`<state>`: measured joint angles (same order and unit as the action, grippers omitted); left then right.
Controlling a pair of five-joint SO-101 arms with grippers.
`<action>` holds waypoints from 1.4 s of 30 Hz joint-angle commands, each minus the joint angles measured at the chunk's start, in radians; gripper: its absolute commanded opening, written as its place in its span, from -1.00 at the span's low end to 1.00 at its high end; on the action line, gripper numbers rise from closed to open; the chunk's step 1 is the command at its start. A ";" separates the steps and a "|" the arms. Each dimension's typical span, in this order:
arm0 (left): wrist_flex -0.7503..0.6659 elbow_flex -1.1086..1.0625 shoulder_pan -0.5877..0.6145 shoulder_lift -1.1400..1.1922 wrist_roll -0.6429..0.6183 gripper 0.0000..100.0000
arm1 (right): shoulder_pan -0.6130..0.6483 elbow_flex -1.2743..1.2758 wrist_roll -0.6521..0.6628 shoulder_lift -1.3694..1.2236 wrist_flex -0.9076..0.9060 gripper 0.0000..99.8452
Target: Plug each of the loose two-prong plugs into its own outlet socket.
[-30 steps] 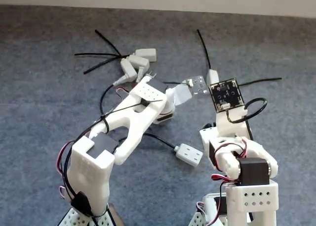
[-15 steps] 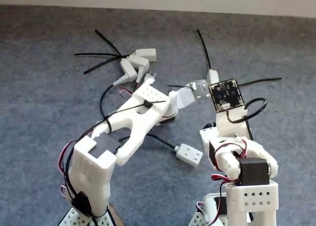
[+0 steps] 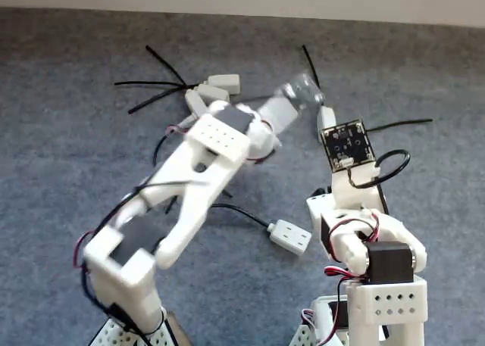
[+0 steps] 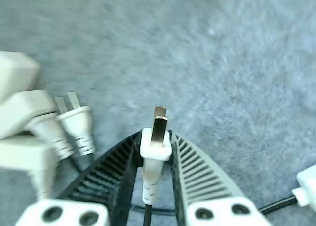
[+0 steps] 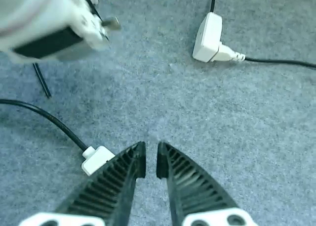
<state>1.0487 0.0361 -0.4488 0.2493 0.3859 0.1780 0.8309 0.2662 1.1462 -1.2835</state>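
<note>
One plug [image 4: 155, 154] is clamped in the left gripper [image 4: 155, 136], whose jaws are closed tight on its white body. The plug's long axis runs along the jaws. Its cord trails back toward the wrist and its two flat prongs stick out past the fingertips.

The coming move turns on the socket [image 3: 326, 120]. In the high view the left gripper [image 3: 261, 147] hangs just beside the socket, not touching it, on its left side. In the right wrist view the prongs point roughly toward the socket [image 5: 209, 37], with bare mat [image 5: 237, 137] between them. The socket lies flat with a cord leaving one end. I cannot tell from these angles which face carries the slots, so the plug may need turning before it goes in.

The right gripper [image 5: 150, 148] holds nothing. Its jaws are all but closed and point at the mat short of the socket. The left gripper is nearer the socket, and the right looks placed to steady it.

A second socket [image 3: 292, 236] lies well apart from the socket, toward the bases. A spare plug [image 4: 75, 128] lies loose on the far side of the left gripper from the socket.

No writing can be read on the plug or the socket.
</note>
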 commanded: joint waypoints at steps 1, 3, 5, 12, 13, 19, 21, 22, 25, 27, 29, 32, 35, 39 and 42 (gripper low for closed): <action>-0.123 -0.180 0.007 -0.306 -0.057 -0.99 | -0.024 0.002 -0.009 -0.004 0.028 -0.90; -0.258 -0.366 -0.002 -0.450 -0.060 -0.99 | -0.051 0.013 -0.008 0.001 0.058 -0.90; -0.436 -0.573 -0.016 -0.604 -0.075 -0.99 | -0.093 0.027 -0.008 0.001 0.088 -0.90; -1.003 -1.095 0.001 -1.003 -0.272 -0.99 | -0.117 0.038 -0.011 0.001 0.111 -0.90; -1.046 -1.136 -0.001 -1.036 -0.305 -0.99 | -0.116 0.038 -0.011 0.001 0.113 -0.90; -1.263 -1.323 -0.002 -1.190 -0.399 -0.99 | -0.010 0.038 -0.008 0.002 0.196 -1.00; -1.327 -1.379 -0.004 -1.225 -0.399 -0.99 | 0.047 0.031 -0.006 0.002 0.225 -0.98; -1.356 -1.403 -0.004 -1.241 -0.399 -0.99 | 0.077 0.028 -0.006 0.002 0.232 -0.98; -1.418 -1.469 -0.033 -1.283 -0.393 -0.99 | 0.173 -0.016 -0.006 0.002 0.240 -0.98; -1.441 -1.506 -0.064 -1.310 -0.393 -0.99 | 0.219 -0.050 -0.006 0.002 0.240 -0.98; -1.453 -1.535 -0.091 -1.331 -0.393 -0.99 | 0.242 -0.087 -0.006 0.002 0.240 -0.98; -1.453 -1.554 -0.119 -1.343 -0.393 -0.99 | 0.254 -0.137 -0.008 0.002 0.239 -0.98; -1.450 -1.554 -0.119 -1.342 -0.393 -0.99 | 0.289 -0.166 -0.006 0.002 0.225 -0.98; -1.447 -1.554 -0.124 -1.340 -0.393 -0.99 | 0.418 -0.206 -0.006 0.002 0.168 -0.98; -1.447 -1.554 -0.124 -1.340 -0.393 -0.99 | 0.499 -0.213 -0.006 0.002 0.163 -0.98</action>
<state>-0.3798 -1.5244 -0.5516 -1.0733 -0.0054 0.6076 0.6713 0.2662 1.1462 -1.1147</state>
